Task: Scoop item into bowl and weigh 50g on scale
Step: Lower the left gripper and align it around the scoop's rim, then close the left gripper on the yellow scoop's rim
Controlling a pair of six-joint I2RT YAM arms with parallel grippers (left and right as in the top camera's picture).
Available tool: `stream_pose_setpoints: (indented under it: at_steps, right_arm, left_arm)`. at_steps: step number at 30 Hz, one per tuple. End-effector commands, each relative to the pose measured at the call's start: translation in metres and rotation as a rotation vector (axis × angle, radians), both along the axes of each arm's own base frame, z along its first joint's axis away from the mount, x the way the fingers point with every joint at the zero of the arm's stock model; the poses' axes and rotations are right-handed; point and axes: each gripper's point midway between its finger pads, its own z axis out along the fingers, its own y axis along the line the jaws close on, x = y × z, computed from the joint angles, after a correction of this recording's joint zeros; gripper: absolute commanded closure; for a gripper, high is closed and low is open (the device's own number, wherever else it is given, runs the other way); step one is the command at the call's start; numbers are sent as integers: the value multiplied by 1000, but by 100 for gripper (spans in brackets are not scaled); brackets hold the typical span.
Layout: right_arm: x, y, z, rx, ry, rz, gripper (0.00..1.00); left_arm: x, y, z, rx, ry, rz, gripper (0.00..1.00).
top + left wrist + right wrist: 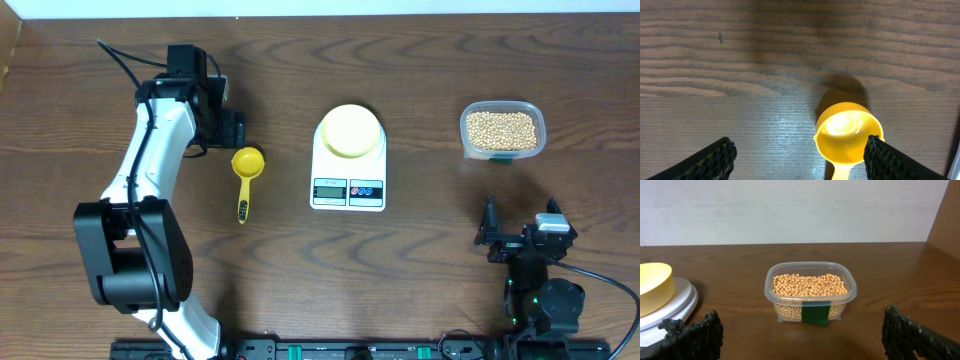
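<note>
The left gripper [228,126] is hanging over the table [420,270] with its jaws standing wide apart and nothing between them. It is sitting just above the cup end of a yellow scoop [248,163], which is lying flat on the wood with its handle pointing toward the robot. In the left wrist view the scoop's round cup is showing close to the right-hand finger [890,160], apart from the other finger. The right gripper [521,222] is raised up near the robot's edge of the table, its jaws also spread wide and holding nothing. The tub [785,311] of beans [809,285] is sitting straight ahead of it, well apart from its fingertips, with a green label [815,314] facing the wrist camera. The beans are lying in the tub, filling much of it. The bowl [350,130] is sitting on the far end of the scale [348,172], in the middle of the table, between the scoop and the tub. The scale's display is facing the robot.
</note>
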Motion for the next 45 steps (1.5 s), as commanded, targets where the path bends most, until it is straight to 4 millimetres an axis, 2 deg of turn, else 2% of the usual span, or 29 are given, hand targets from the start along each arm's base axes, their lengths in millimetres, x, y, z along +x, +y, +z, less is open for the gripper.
stream_pose_setpoints:
  at_steps: [1, 14, 21, 27, 35, 45]
  right_arm:
    - [0, 2, 1, -8, -4, 8, 1]
    - [0, 2, 1, -8, -4, 8, 1]
    - [0, 2, 1, -8, -4, 8, 1]
    - [0, 2, 1, -8, -4, 8, 1]
    - [0, 2, 1, -8, -4, 8, 1]
    - [0, 2, 1, -8, -4, 8, 1]
  left_arm:
    - [4, -1, 7, -6, -14, -7, 16]
    - [-11, -1, -18, -8, 35, -7, 16]
    - [-13, -1, -23, -7, 37, -7, 16]
    - [-15, -1, -36, -7, 31, -7, 16]
    - [-12, -1, -38, -6, 22, -10, 16]
    - [-15, -1, -75, 9, 96, -92, 16]
